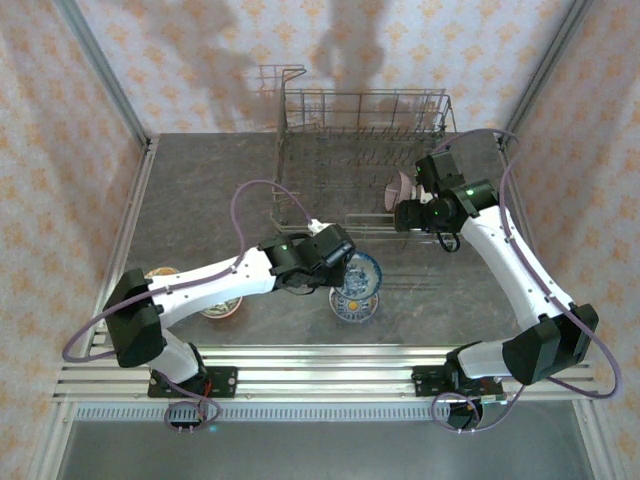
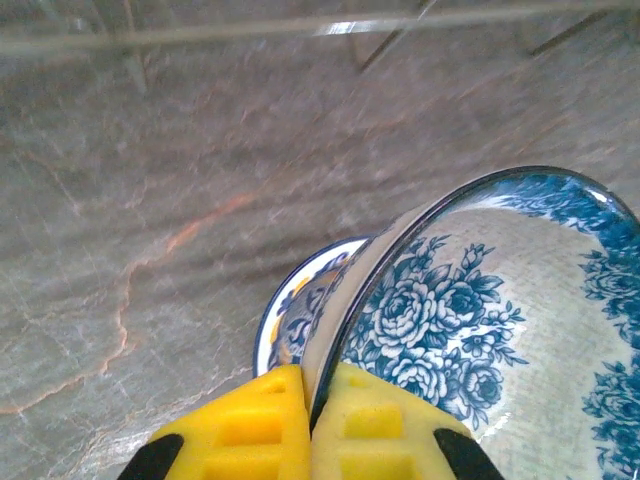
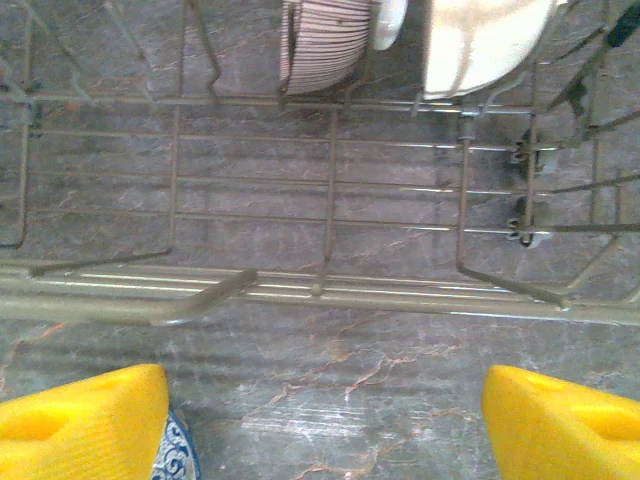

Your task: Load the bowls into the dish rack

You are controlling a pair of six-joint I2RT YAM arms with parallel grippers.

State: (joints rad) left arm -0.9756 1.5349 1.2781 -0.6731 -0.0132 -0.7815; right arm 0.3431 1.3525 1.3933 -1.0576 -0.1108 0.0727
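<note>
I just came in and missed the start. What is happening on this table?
The left gripper is shut on the rim of a blue floral bowl, tilted over another bowl on the table. The right gripper hangs open at the near edge of the dish rack, where a striped bowl and a cream bowl already stand.

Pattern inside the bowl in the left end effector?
Bowl: blue roses on white, clearest in left wrist view.

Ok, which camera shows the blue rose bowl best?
Left wrist: the blue rose bowl is close up, rim pinched by the left gripper. Top external shows it small; right wrist, perhaps a blue sliver.
</note>
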